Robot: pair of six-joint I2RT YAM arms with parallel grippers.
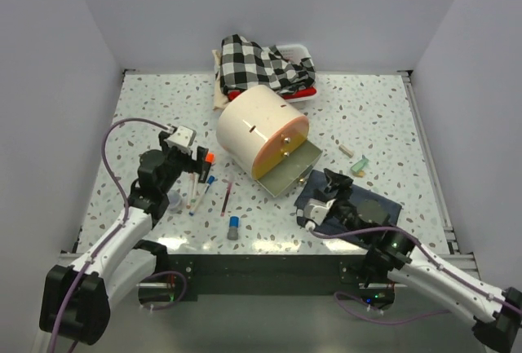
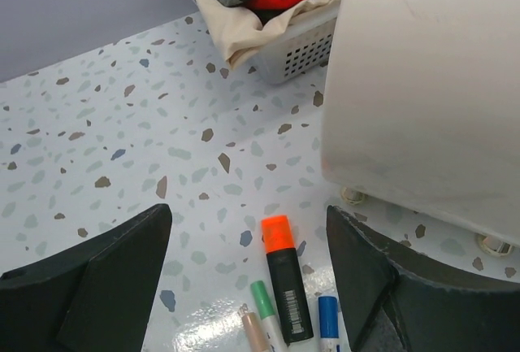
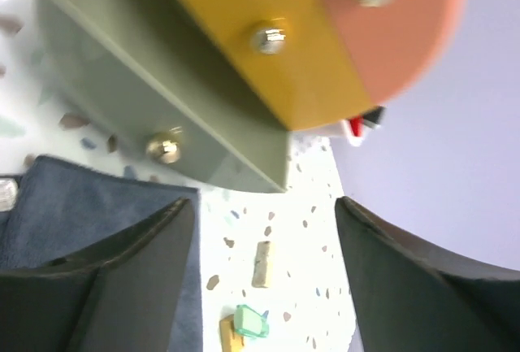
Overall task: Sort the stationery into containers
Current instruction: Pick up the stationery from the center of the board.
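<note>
Cream drum cabinet [image 1: 259, 127] sits mid-frame in the top view with its olive drawer [image 1: 291, 173] pulled out, and both claws are released.
Your left gripper [image 2: 248, 214] is spread wide and holds nothing. The orange-capped marker [image 2: 285, 284] lies between its fingers at the bottom centre of the left wrist view, with thin pens [image 2: 264, 307] beside it. Your right gripper [image 3: 264, 204] is likewise released and empty. The dark blue cloth [image 3: 77, 206] is at lower left of its view, the drawer's brass knob [image 3: 164, 146] above, and the green and beige bits [image 3: 253, 307] on the table at bottom centre.
</note>
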